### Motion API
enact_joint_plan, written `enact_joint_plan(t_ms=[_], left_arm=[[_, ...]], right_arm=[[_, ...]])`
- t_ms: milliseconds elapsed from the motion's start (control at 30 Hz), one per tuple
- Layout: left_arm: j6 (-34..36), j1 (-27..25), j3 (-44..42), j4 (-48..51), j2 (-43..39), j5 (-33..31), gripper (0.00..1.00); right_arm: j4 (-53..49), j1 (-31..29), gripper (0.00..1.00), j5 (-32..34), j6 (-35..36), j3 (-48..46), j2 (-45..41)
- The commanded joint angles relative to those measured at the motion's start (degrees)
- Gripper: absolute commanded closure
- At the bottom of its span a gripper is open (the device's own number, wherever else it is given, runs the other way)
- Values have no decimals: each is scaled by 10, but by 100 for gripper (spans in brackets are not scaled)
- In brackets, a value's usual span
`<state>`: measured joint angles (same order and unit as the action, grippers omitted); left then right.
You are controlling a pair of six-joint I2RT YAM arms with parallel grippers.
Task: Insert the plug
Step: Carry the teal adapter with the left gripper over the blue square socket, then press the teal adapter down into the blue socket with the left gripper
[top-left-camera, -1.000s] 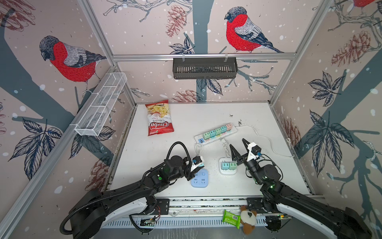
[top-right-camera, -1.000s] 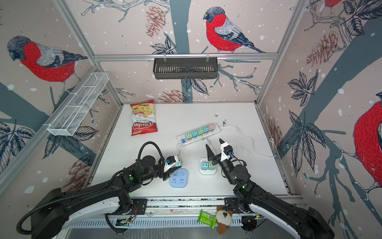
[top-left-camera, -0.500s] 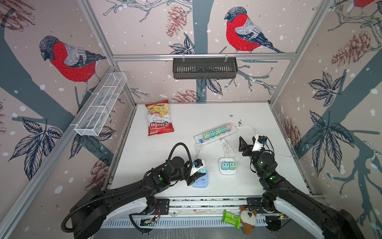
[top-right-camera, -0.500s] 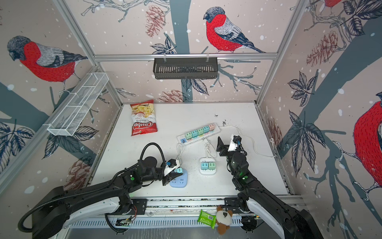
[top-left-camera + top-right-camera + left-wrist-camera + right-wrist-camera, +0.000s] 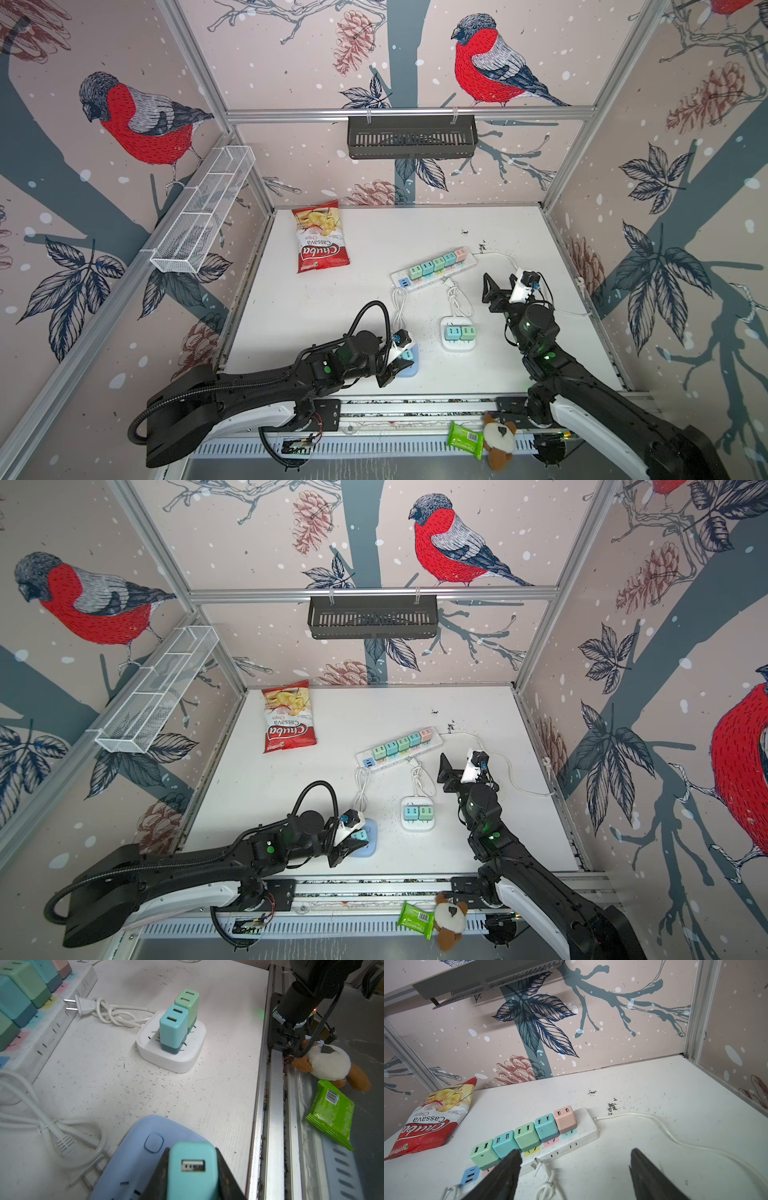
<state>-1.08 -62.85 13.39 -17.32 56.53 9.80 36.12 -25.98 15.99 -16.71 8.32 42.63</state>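
The white table (image 5: 374, 249) carries most things. The left arm lies low along its front edge, and the right arm stands up at the right side. At the back left lies a red bag of cassava chips (image 5: 320, 237). Near the middle, a long white power strip (image 5: 584, 1126) lies at an angle and has five coloured chargers in a row on it. In front of it stands a white square socket block (image 5: 178, 1059) with two chargers in it, one teal (image 5: 173, 1028) and one green (image 5: 188, 1004). To the left of this, near the front edge, is a blue socket block (image 5: 143, 1157).

The left gripper (image 5: 397, 365) pinches a teal USB charger (image 5: 192, 1167) from both sides, just over the blue block. Probably its pins are at the slots, but they are hidden.

The right gripper (image 5: 575, 1153) has its jaws spread with nothing between them, above the table just beside the long strip.
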Motion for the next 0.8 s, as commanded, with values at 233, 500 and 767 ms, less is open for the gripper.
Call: enact_joint_plan(t_ms=[233, 500, 767], left_arm=[[9, -1, -10, -66, 20, 0, 100], [12, 0, 7, -78, 73, -5, 100], [15, -1, 23, -80, 109, -12, 100]], right_arm=[[15, 9, 17, -20, -14, -6, -9], [14, 11, 17, -25, -15, -5, -10], [14, 15, 16, -29, -16, -6, -11]])
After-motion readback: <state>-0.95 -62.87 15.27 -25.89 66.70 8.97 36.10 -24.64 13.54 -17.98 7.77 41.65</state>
